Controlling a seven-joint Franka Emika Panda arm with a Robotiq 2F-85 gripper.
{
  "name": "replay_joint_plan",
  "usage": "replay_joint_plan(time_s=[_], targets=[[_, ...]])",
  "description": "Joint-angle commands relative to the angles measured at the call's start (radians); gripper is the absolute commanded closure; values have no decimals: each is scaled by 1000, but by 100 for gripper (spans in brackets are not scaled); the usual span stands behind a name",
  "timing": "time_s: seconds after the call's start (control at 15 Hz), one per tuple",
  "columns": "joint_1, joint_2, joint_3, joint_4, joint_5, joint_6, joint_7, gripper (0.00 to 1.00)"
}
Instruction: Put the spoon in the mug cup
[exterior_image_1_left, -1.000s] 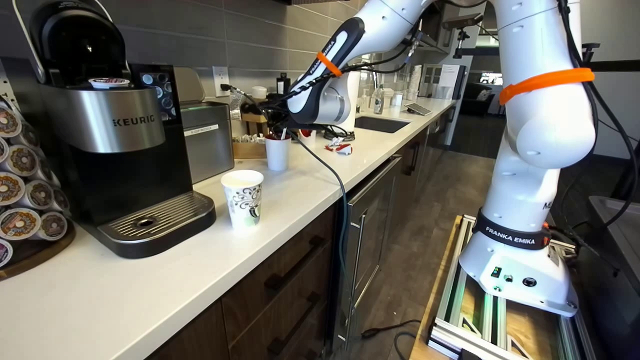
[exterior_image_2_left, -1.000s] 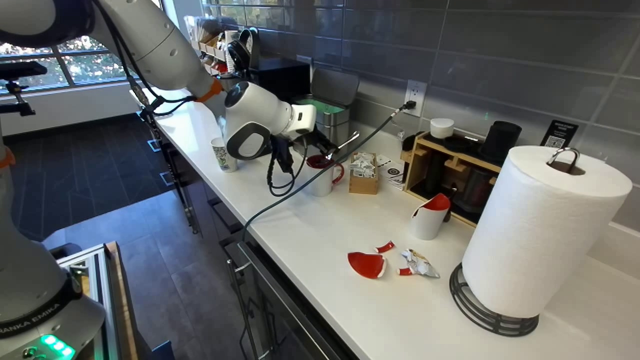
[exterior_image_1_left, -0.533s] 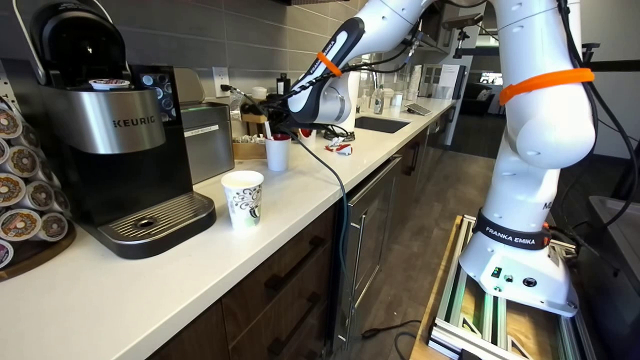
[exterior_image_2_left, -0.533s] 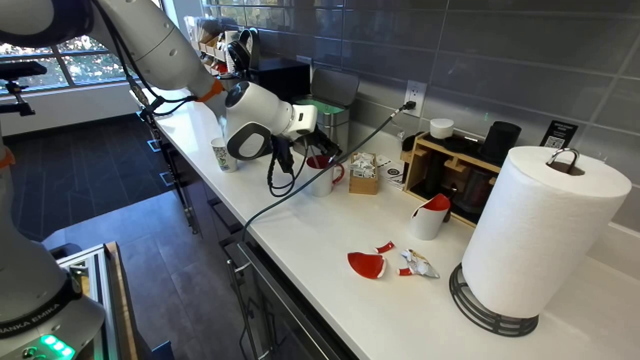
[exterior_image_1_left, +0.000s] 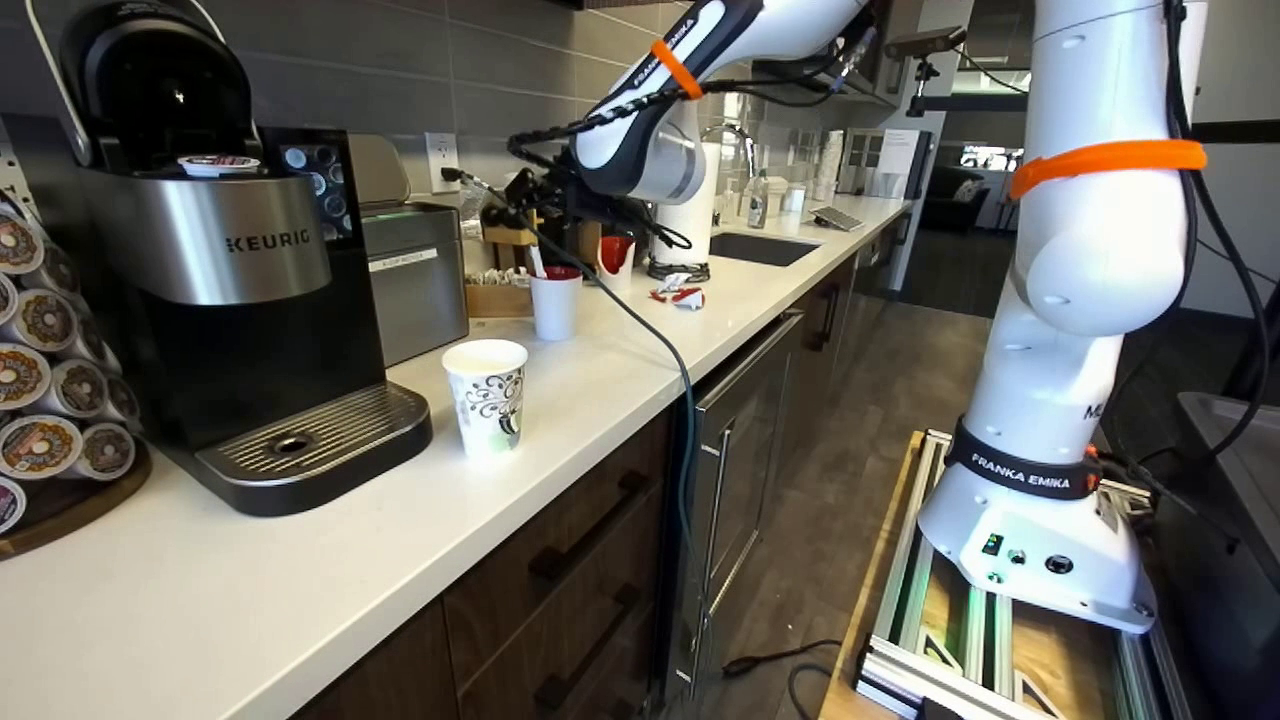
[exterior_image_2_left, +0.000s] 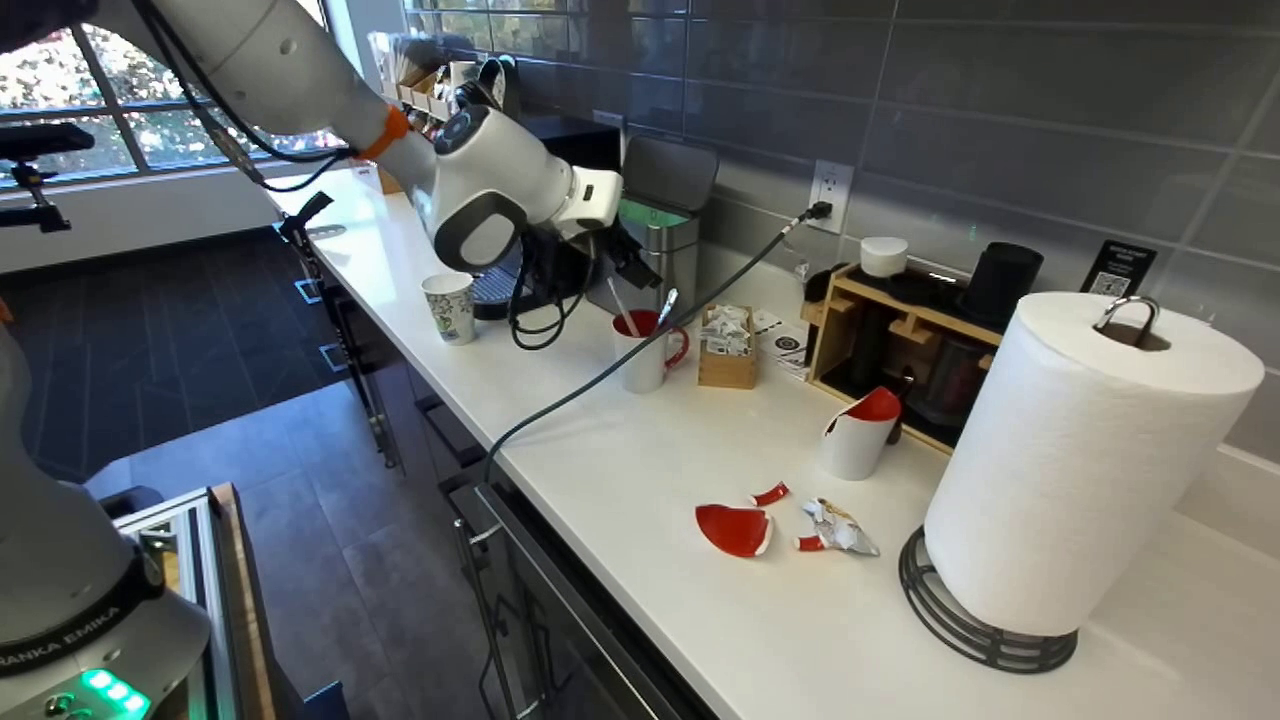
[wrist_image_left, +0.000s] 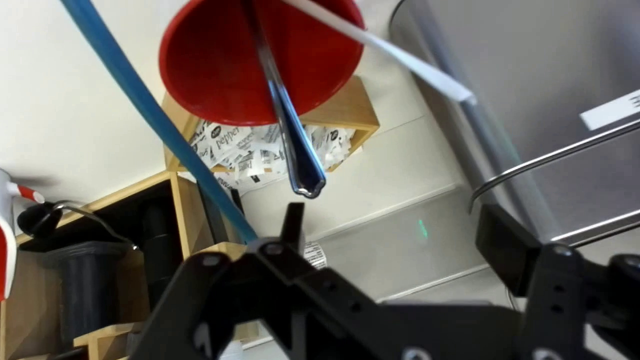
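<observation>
Two fingers (wrist_image_left: 293, 222) on my gripper (wrist_image_left: 395, 227), standing wide apart. Mug cup (exterior_image_2_left: 645, 374) is below me, upright on the counter (exterior_image_2_left: 620, 470). Metal spoon (wrist_image_left: 283, 112) is in it, tilted, handle end poking past the rim, near one of my fingers in the wrist view; whether they touch, can't tell. White stick (wrist_image_left: 400, 55) leans in the same mug. Wrist view gives me the red inside plus both upper ends; in an exterior view only the white stick (exterior_image_1_left: 537, 262) reads clearly over the rim, metal one I can't make out. Red mug handle (exterior_image_2_left: 679, 347) shows in an exterior view only. Packet box (wrist_image_left: 352, 107) just beside the mug, print on the packets (wrist_image_left: 230, 142) legible only from my wrist. Blue cable (wrist_image_left: 150, 112) crosses my wrist view. Patterned paper cup (exterior_image_1_left: 486, 405) off to one side of me, in both exterior views; coffee machine (exterior_image_1_left: 220, 370) just beside it, lettering legible in an exterior view. Broken cup (exterior_image_2_left: 856, 442) and red shards (exterior_image_2_left: 735, 530) farther off on my other side.
</observation>
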Motion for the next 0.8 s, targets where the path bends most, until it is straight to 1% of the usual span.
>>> replay_joint_plan(time_s=[0.0, 0.13, 0.2, 0.27, 0.4, 0.53, 0.73], targets=[[40, -203, -110, -116, -73, -279, 1, 0], [9, -275, -112, -122, -195, -447, 26, 0], [8, -302, -105, -120, -194, -522, -18, 0], [13, -330, -96, -123, -156, -588, -80, 0], [45, -379, -105, -133, -77, -683, -214, 0], [82, -422, -126, -139, 11, -769, -353, 0], [106, -454, -170, -121, 98, -923, -547, 0]])
